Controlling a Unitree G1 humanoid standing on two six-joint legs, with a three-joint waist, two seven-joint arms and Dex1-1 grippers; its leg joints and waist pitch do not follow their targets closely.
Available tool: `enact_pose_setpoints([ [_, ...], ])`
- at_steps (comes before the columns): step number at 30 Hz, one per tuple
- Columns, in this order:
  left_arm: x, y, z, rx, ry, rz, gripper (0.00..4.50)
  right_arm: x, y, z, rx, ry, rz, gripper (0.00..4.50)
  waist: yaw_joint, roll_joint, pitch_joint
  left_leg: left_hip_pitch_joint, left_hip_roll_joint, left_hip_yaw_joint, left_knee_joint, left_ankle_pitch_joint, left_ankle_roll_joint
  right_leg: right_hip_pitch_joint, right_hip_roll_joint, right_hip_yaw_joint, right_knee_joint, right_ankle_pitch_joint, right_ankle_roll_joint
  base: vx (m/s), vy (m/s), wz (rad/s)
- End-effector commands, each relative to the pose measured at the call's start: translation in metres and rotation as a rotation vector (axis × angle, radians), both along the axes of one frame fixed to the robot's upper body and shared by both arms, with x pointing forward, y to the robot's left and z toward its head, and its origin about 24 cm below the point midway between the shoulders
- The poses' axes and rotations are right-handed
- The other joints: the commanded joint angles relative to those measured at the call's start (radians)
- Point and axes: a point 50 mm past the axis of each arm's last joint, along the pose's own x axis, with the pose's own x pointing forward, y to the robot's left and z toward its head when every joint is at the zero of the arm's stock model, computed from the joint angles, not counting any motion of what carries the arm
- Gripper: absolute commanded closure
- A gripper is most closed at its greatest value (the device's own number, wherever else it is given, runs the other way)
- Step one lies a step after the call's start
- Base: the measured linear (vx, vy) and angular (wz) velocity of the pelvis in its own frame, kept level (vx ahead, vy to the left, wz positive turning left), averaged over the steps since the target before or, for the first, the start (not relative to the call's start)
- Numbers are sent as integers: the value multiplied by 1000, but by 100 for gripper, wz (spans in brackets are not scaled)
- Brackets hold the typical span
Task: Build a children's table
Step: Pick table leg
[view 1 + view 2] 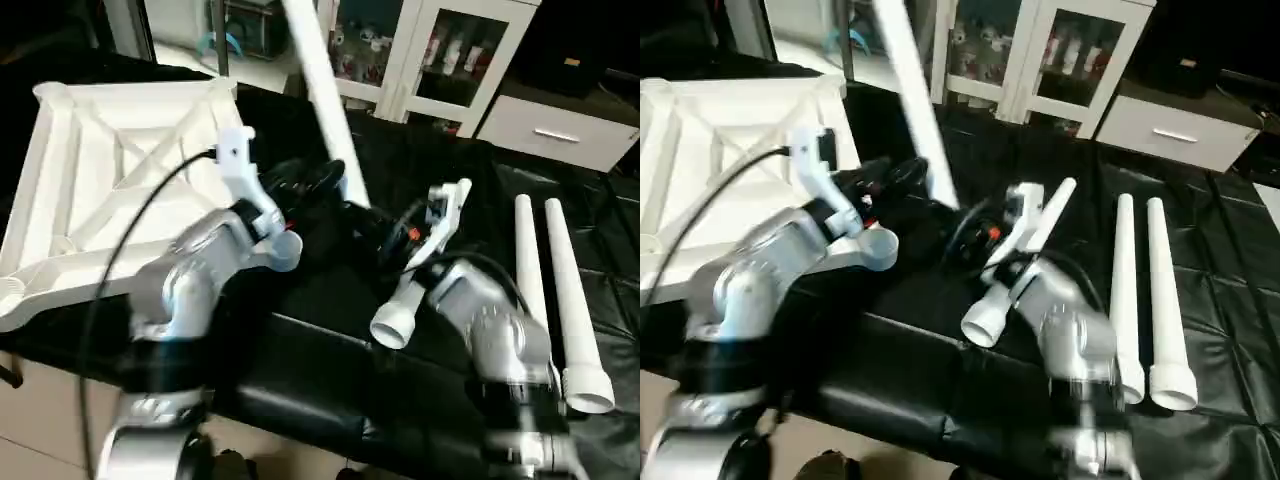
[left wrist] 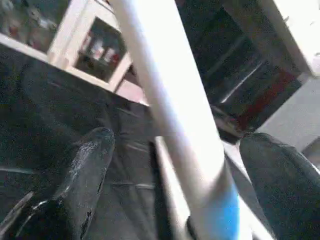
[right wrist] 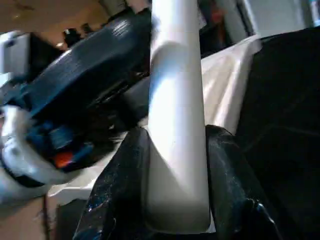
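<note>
Table top (image 1: 95, 190) lies underside up at the left of the covered bench (image 1: 320, 370); two legs (image 1: 560, 300) lie side by side at the right, parallel, well apart from the top. Between them a third leg (image 1: 325, 90) slants up and away from the middle; the cabinet (image 1: 440, 50) stands behind the bench; a fourth leg (image 1: 400, 310) lies beside the right forearm.

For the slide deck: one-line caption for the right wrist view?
Right tool shut on a white table leg, its black fingers pressing both sides.
</note>
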Motion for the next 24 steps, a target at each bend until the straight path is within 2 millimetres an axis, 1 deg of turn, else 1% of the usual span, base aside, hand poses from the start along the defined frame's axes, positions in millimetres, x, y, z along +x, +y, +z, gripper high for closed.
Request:
enact_pose_setpoints([
  [1, -2, -10, 0, -60, 46, -44, 0, -7, 5, 10, 17, -35, 3, 330, 2, 23, -102, 22, 50, -34, -77, -265, -39, 43, -87, 49, -95, -307, -133, 0, 0, 0],
  [2, -2, -10, 0, -64, 48, -47, 0, -7, 5, 10, 17, -35, 4, 330, 3, 28, -103, 21, 50, -34, -77, -264, -41, 46, -89, 48, -91, -295, -142, 0, 0, 0],
  [3, -3, -11, 0, -74, 51, -53, 0, -7, 6, 11, 18, -36, 4, 330, 3, 25, -105, 19, 49, -33, -75, -260, -39, 47, -90, 49, -92, -281, -147, 0, 0, 0],
  [4, -4, -13, 0, -76, 54, -69, 0, -7, 7, 11, 20, -36, -1, 330, 4, 25, -105, 19, 49, -33, -75, -255, -37, 48, -90, 49, -92, -275, -148, 0, 0, 0],
  [5, -4, -13, 0, -76, 54, -69, 0, -7, 7, 11, 20, -36, -1, 330, 4, 29, -105, 19, 49, -33, -76, -250, -38, 48, -89, 49, -91, -267, -148, 0, 0, 0],
  [7, -5, -16, -1, -73, 62, -75, 0, -8, 7, 14, 24, -32, -17, 330, 4, 31, -106, 20, 49, -32, -76, -246, -37, 47, -88, 48, -92, -257, -146, 0, 0, 0],
  [8, -5, -16, -1, -73, 62, -75, 0, -8, 7, 14, 24, -32, -17, 330, 4, 31, -106, 20, 49, -32, -76, -245, -37, 48, -88, 47, -92, -256, -145, 0, 0, 0],
  [9, -4, -15, -2, -76, 77, -57, 0, -8, 7, 16, 27, -30, -29, 330, 5, 34, -108, 19, 50, -33, -76, -236, -37, 50, -89, 47, -90, -243, -144, 0, 0, 0],
  [10, -4, -15, -2, -76, 78, -57, 0, -8, 7, 16, 27, -30, -29, 330, 5, 34, -107, 19, 50, -33, -76, -232, -37, 49, -89, 46, -91, -236, -144, 0, 0, 0],
  [11, -4, -15, -2, -83, 85, -51, 0, -8, 7, 17, 28, -29, -33, 330, 4, 34, -108, 17, 50, -34, -77, -229, -36, 51, -89, 45, -90, -230, -144, 0, 0, 0],
  [13, -3, -14, -2, -90, 93, -44, 30, -8, 7, 18, 29, -29, -35, 330, 4, 33, -108, 15, 50, -35, -77, -229, -38, 54, -90, 44, -90, -235, -138, 0, 0, 0],
  [14, -3, -13, -3, -91, 96, -39, 37, -8, 7, 18, 29, -29, -37, 330, 5, 34, -108, 16, 50, -35, -78, -233, -40, 53, -91, 44, -91, -242, -137, 0, 0, 0],
  [15, -3, -12, -3, -92, 97, -34, 46, -9, 6, 18, 28, -29, -37, 330, 4, 31, -108, 16, 50, -35, -77, -236, -41, 54, -91, 43, -92, -249, -133, 0, 0, 0],
  [17, -3, -10, -3, -92, 97, -28, 66, -9, 6, 19, 27, -29, -37, 330, 5, 31, -108, 15, 50, -36, -77, -236, -42, 54, -92, 43, -92, -255, -128, 0, 0, 0],
  [18, -3, -9, -3, -93, 99, -22, 66, -9, 6, 18, 25, -27, -36, 330, 4, 31, -108, 16, 50, -36, -77, -233, -42, 52, -90, 43, -93, -254, -124, 0, 0, 0],
  [24, -1, -4, 1, -107, 91, 1, 115, -11, 7, 16, 11, -17, -20, 330, 5, 31, -108, 15, 50, -37, -79, -228, -46, 54, -92, 43, -93, -253, -116, 0, 0, 0],
])
